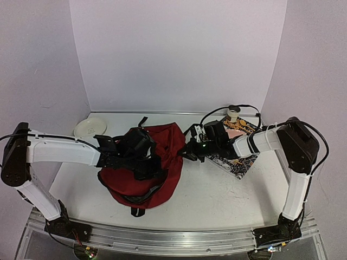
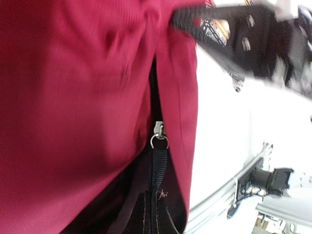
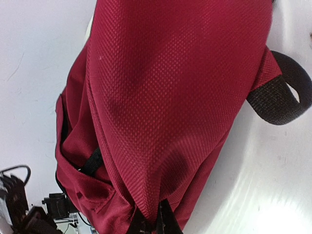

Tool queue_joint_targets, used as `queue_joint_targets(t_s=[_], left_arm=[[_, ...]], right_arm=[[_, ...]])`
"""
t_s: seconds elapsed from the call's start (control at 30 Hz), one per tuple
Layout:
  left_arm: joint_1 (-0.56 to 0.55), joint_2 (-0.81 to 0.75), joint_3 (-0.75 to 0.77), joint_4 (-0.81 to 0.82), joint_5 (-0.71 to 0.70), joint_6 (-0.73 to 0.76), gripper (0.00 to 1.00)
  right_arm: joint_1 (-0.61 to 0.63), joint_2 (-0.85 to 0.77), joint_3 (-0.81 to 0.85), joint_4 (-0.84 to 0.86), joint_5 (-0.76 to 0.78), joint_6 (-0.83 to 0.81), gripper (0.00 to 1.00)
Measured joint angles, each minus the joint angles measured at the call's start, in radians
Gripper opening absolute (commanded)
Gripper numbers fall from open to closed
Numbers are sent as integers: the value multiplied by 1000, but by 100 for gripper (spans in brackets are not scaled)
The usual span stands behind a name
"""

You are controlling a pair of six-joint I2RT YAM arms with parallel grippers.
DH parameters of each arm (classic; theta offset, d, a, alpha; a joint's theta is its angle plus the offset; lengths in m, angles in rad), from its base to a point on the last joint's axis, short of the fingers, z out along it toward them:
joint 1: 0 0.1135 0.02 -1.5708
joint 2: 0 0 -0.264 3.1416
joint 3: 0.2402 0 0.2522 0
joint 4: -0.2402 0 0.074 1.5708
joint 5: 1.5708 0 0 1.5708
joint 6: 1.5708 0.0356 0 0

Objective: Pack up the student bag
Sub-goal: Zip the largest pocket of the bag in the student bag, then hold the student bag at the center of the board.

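Note:
The student bag [image 1: 162,142], dark red with black straps, lies crumpled in the middle of the table. My left gripper [image 1: 147,158] rests on its middle. In the left wrist view the left gripper [image 2: 153,207] is shut on the black webbing zipper pull [image 2: 158,168], which hangs from a metal ring and slider [image 2: 159,130]. My right gripper [image 1: 187,151] is at the bag's right edge. Seen from the right wrist, the right gripper [image 3: 155,220] is shut on a pinched fold of the bag's red fabric [image 3: 165,97]. A black strap loop [image 3: 282,95] lies beside the bag.
A patterned book [image 1: 241,160] lies under the right forearm at the right. A white plate [image 1: 90,127] sits at the back left, and a small white cup-like thing [image 1: 233,112] at the back right. White walls close in the table on three sides.

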State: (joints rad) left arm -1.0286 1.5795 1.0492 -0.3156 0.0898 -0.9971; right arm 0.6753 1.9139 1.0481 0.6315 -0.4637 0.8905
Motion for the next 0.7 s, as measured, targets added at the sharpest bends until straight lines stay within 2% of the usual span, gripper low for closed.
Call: queue_joint_targets(t_s=[0.27, 0.37, 0.5, 0.6, 0.7], left_arm=[[1, -104, -80, -24, 64, 0, 0], [4, -125, -111, -32, 62, 1, 0], [3, -127, -113, -52, 63, 7, 0], [1, -91, -65, -83, 66, 28, 0], [0, -33, 16, -94, 68, 54, 0]], right_arm=[[-57, 102, 147, -65, -12, -33, 3], [-68, 121, 184, -102, -21, -49, 11], [-78, 121, 216, -138, -14, -70, 29], [-95, 97, 201, -149, 3, -81, 40], [-105, 19, 141, -172, 27, -78, 45]])
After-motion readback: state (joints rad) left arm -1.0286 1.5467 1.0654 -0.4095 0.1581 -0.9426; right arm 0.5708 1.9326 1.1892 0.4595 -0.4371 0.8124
